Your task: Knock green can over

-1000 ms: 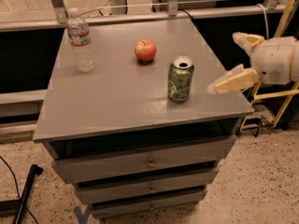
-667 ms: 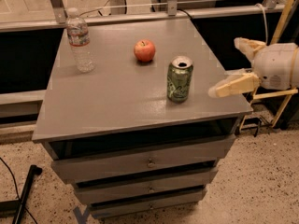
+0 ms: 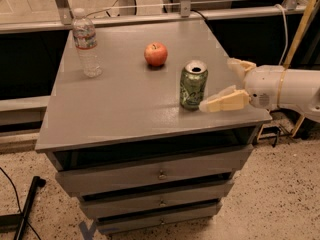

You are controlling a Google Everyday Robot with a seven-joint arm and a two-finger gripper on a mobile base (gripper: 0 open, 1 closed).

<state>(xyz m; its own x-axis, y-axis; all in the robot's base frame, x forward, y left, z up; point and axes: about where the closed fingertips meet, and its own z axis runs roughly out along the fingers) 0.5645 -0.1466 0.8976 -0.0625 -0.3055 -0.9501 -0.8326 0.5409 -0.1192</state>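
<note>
The green can (image 3: 193,84) stands upright on the grey cabinet top (image 3: 125,99), near its right front corner. My gripper (image 3: 219,84) reaches in from the right at can height, open, with its cream fingers (image 3: 225,102) spread. The near fingertip is just beside the can's lower right side; the far finger (image 3: 240,65) sits behind and to the right of the can. I cannot tell whether the near tip touches the can.
A red apple (image 3: 156,54) sits behind and left of the can. A clear water bottle (image 3: 86,44) stands at the back left. The cabinet has drawers (image 3: 160,174) below. A rail and cables run behind; a black pole (image 3: 27,206) lies on the floor at left.
My gripper has moved left toward the can, its near finger now close beside the can's base. The can, apple and bottle have not moved.
</note>
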